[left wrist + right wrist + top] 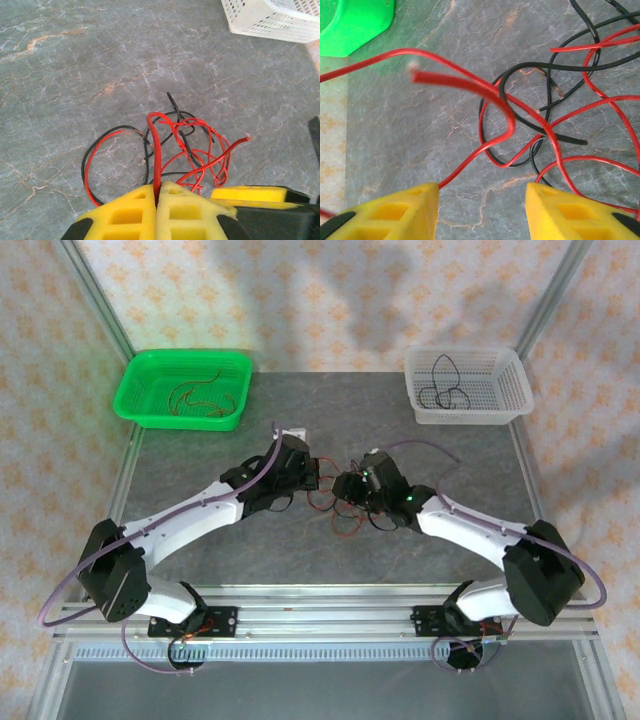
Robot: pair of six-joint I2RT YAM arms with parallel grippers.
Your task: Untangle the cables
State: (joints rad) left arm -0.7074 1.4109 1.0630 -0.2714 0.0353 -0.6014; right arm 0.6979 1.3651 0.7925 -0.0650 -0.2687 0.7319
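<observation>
Now the cables (338, 512) lie tangled on the counter (200, 450) between the arms. Left jaws are clamped on a red strand (156, 155); right jaws stand apart above the knot. Best hold left steady, pinch one black strand (545, 64), draw slowly.

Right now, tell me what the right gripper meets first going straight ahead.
Probably the thin red wire looping just ahead of the right gripper, whose jaws stand open; depth is unclear.
</observation>
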